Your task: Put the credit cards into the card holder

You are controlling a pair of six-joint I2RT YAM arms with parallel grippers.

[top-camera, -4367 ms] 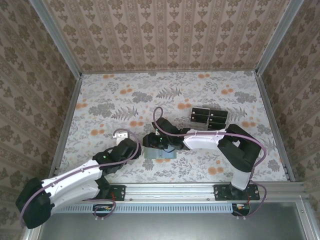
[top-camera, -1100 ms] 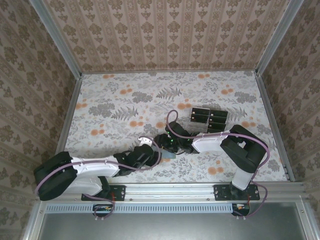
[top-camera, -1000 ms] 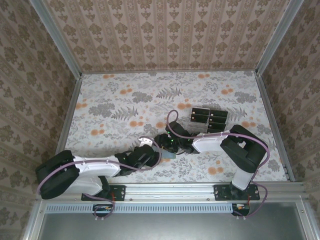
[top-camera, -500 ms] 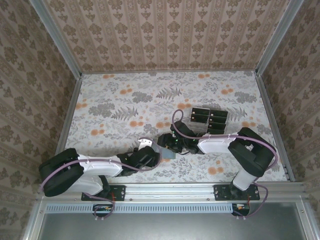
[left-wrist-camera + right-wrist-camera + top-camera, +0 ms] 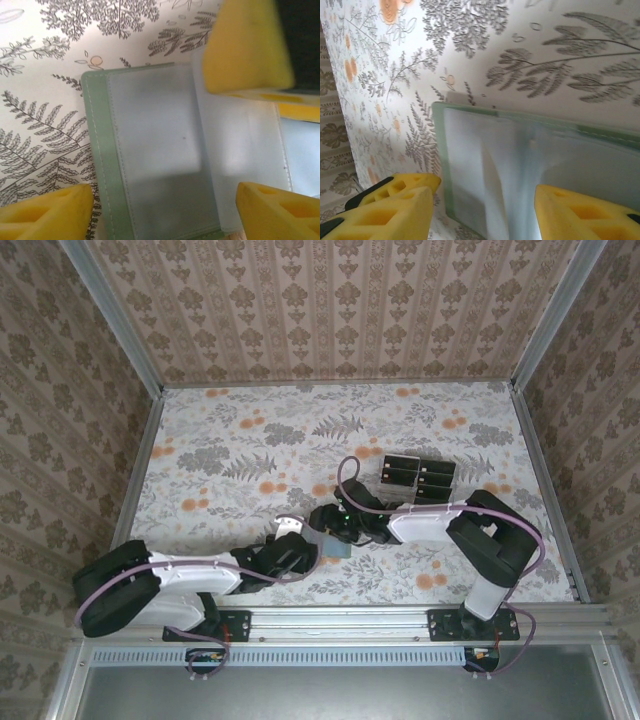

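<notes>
Though half hidden from above by both arm tips, lying open and flat near the front of the flowered table (image 5: 230, 440), about midway across: pale green wallet (image 5: 150, 150). From the left wrist, stitched green border along one side, cloudy clear pockets facing up, fern print of the table showing beyond the border.

Spread wide over it: left gripper (image 5: 162, 214). One yellow finger beside the green border, the other over the clear pocket on the opposite side. Cannot tell whether either one touches.

Jaws apart on the right gripper (image 5: 484, 210) as well, with a raised, bulging clear pocket between the two yellow fingers. Cannot tell whether pinching that pocket or merely standing around it. From the left wrist, one finger (image 5: 247, 45) of that gripper over the far corner of the clear pocket.

Well apart from the wallet, farther back and to the right on the table: black cards (image 5: 417, 476), grouped close together in short rows, faint light marks on top.
</notes>
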